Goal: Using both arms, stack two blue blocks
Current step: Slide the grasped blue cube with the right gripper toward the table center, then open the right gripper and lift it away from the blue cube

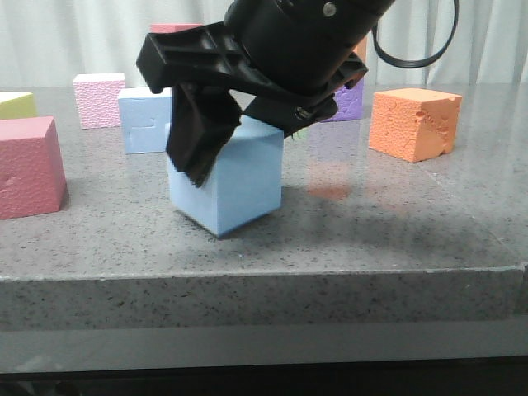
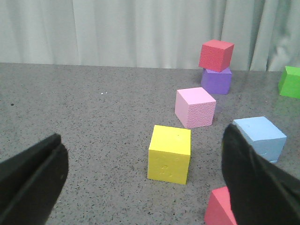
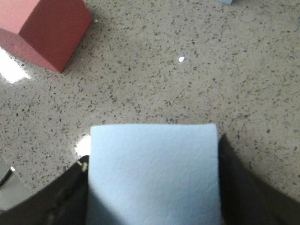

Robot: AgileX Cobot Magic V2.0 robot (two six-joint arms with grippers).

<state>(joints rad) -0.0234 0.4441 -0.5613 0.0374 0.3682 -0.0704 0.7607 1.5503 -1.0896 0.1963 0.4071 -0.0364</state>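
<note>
One light-blue block sits near the table's front middle, a corner turned toward the camera. It rests on the table. My right gripper is opening around it from above, with one dark finger on its left face. In the right wrist view the block fills the gap between both fingers of that gripper. The second blue block, with groove marks, stands behind and to the left; it also shows in the left wrist view. My left gripper is open and empty.
A dark pink cube stands at the front left, a pale pink cube at the back left and an orange cube at the right. A purple cube is behind the arm. A yellow cube lies ahead of my left gripper.
</note>
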